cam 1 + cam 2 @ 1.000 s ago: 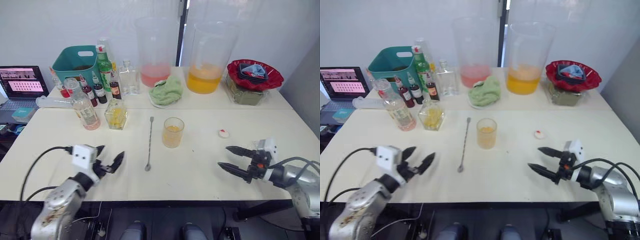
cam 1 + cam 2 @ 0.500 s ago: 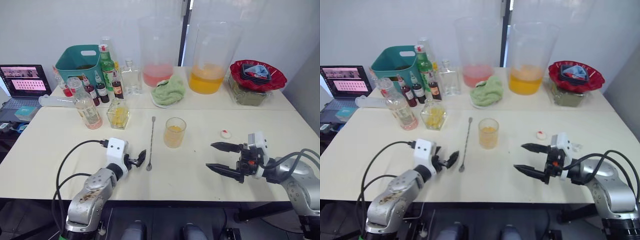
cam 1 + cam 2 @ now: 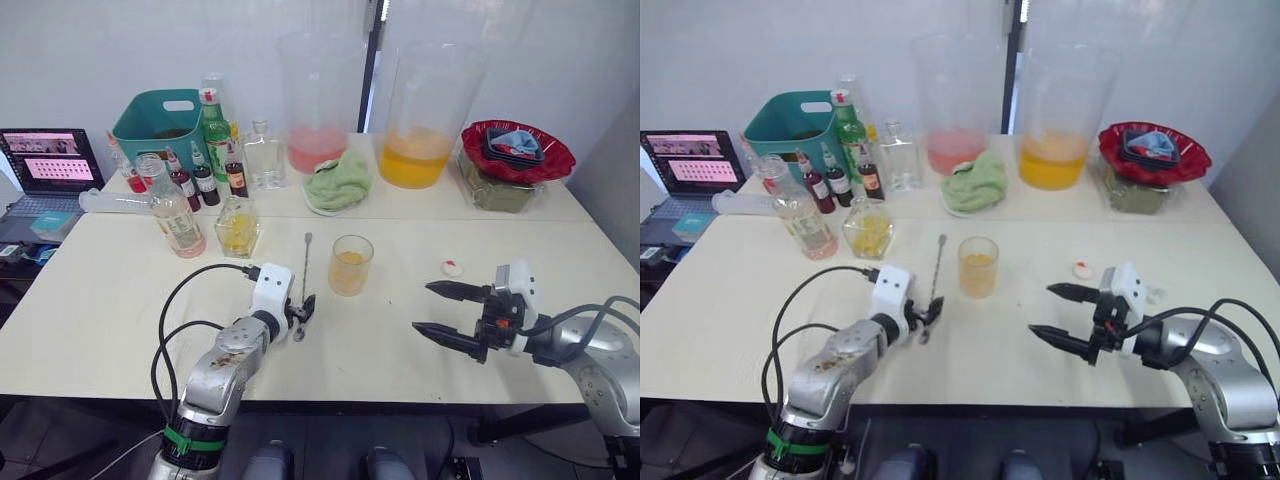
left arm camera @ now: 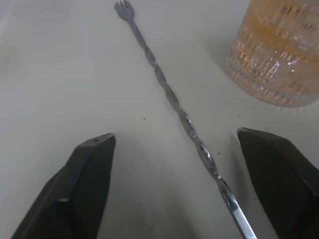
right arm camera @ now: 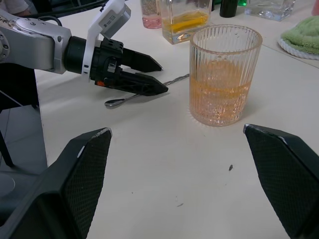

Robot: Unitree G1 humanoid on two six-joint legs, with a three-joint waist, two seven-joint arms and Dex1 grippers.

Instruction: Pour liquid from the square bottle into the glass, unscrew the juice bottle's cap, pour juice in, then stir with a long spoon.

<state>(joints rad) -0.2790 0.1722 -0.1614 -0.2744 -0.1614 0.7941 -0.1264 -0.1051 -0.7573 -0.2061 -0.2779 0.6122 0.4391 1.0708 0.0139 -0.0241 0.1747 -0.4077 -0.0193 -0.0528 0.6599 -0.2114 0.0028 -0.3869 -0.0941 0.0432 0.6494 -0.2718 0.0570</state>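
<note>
The left gripper (image 3: 300,312) has moved in next to the glass (image 3: 350,264), and its open fingers now sit around the long spoon (image 3: 302,283) lying there. Stirring looks like the next job. The right gripper (image 3: 450,313) waits open nearby.

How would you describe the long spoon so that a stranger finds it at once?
On the cream table, just left of the ribbed glass of orange liquid, the long spoon lies flat. It is a thin twisted silver rod with a tiny fork at its far end, the only metal utensil there.

Left gripper (image 3: 300,312) advanced, now straddling long spoon (image 3: 302,280)
</note>
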